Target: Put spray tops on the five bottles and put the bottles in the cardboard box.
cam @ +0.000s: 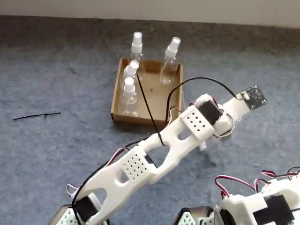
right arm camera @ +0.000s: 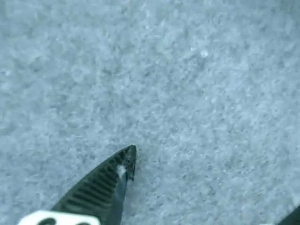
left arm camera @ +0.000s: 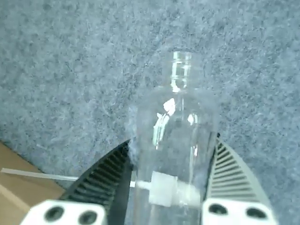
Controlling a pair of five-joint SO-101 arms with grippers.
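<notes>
My left gripper (left arm camera: 171, 154) is opening around a clear bottle (left arm camera: 176, 126) with a bare, open neck, just above the grey carpet. A white spray top (left arm camera: 164, 190) with a thin dip tube (left arm camera: 37, 175) shows low at the bottle, between the fingers. In the high view the left arm (cam: 197, 122) stretches to the right of the cardboard box (cam: 117, 101). Two capped bottles (cam: 129, 91) stand in the box's left side, and a third (cam: 168, 65) at its back right. Another capped bottle (cam: 137, 47) stands at the box's back edge. My right gripper (right arm camera: 211, 183) is open over bare carpet.
A black cable tie (cam: 37, 116) lies on the carpet left of the box. The right arm's base (cam: 262, 201) sits at the near right. A black cable (cam: 150, 112) runs across the box. A corner of the box (left arm camera: 14, 197) is close to the left gripper.
</notes>
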